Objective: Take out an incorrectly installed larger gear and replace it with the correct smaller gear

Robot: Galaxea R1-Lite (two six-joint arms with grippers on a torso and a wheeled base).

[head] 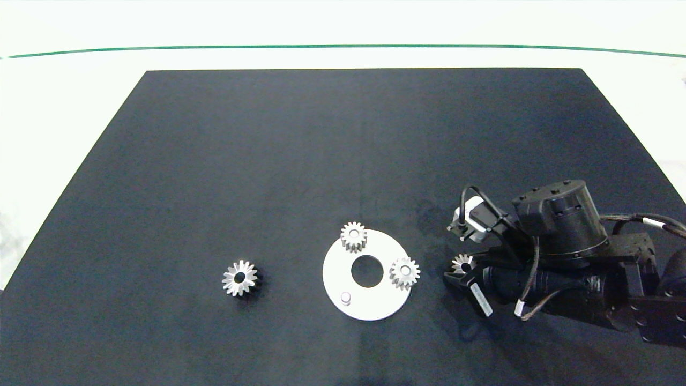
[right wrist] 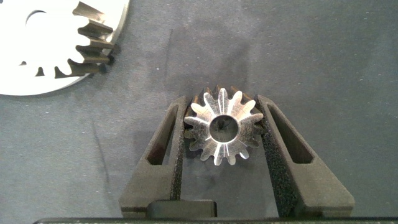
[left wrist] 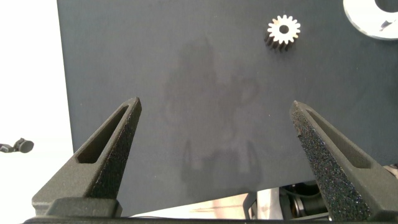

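Head camera overhead; wrist cameras low, sharing the black mat [head: 268, 161].

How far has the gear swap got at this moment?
Removal looks done: the larger gear lies alone on the mat, left of the round plate. Two gears sit on the plate and one peg stands bare. In hand: the right gripper is closed around the smaller gear, right of the plate. Left: seating it, presumably on the peg. The left gripper waits open, empty.

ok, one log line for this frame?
right gripper: shut on smaller gear, beside plate | larger gear: loose on mat | plate peg: bare | left gripper: open, idle
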